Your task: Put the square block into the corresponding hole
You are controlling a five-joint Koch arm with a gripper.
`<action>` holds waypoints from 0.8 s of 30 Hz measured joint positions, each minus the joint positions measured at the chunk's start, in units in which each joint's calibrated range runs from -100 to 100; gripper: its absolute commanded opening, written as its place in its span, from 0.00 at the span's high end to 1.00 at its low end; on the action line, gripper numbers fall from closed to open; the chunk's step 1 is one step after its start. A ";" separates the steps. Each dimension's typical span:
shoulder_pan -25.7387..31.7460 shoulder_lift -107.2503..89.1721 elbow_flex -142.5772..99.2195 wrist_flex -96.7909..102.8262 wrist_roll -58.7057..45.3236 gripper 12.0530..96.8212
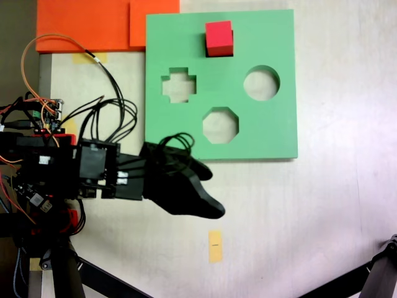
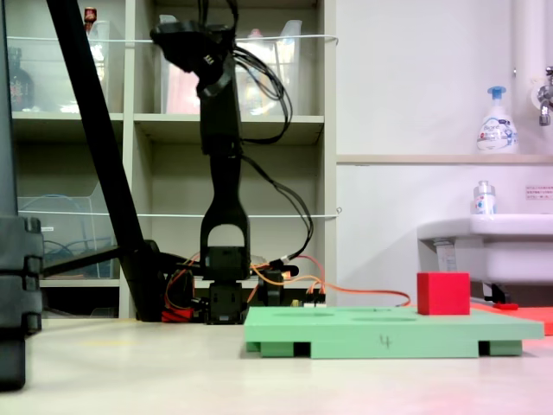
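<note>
A: Where is the small bright red foam cube (image 1: 219, 38) at this point?

B: It stands on the flat green foam board (image 1: 279, 124), at the board's far edge in the top-down fixed view. It looks to be sitting in the square cutout (image 1: 227, 54); a thin dark edge of that cutout shows just below and beside the block. In the low side view the red cube (image 2: 443, 293) stands well proud of the board's top (image 2: 389, 333), so I cannot tell how deep it is seated, or whether it merely rests over the opening.

A: And the other cutouts?

B: The cross-shaped cutout (image 1: 178, 87), the round cutout (image 1: 261, 83) and the octagonal cutout (image 1: 220, 125) are all unfilled, showing the pale table (image 1: 322, 217) through them.

A: What is the tool doing?

B: The black gripper (image 1: 208, 192) hangs off the board's near corner, well apart from the cube, and grasps nothing. Its two black shells overlap from above, but it is partly open.

A: So how far along?

B: By my judgement the placing is done or nearly so. What may be left is a check that the block is properly down, then resting the arm (image 2: 223, 173).
</note>
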 measured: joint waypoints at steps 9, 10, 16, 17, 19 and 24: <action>0.44 -33.93 -60.56 16.74 -1.17 0.43; 0.49 -35.70 -70.16 22.32 -1.71 0.43; 0.44 -48.02 -116.90 66.57 -7.91 0.55; 0.05 -48.15 -124.25 76.55 -9.62 0.58; -0.44 -46.79 -138.85 97.50 -14.26 0.58; 1.32 -47.47 -147.38 117.87 -20.07 0.56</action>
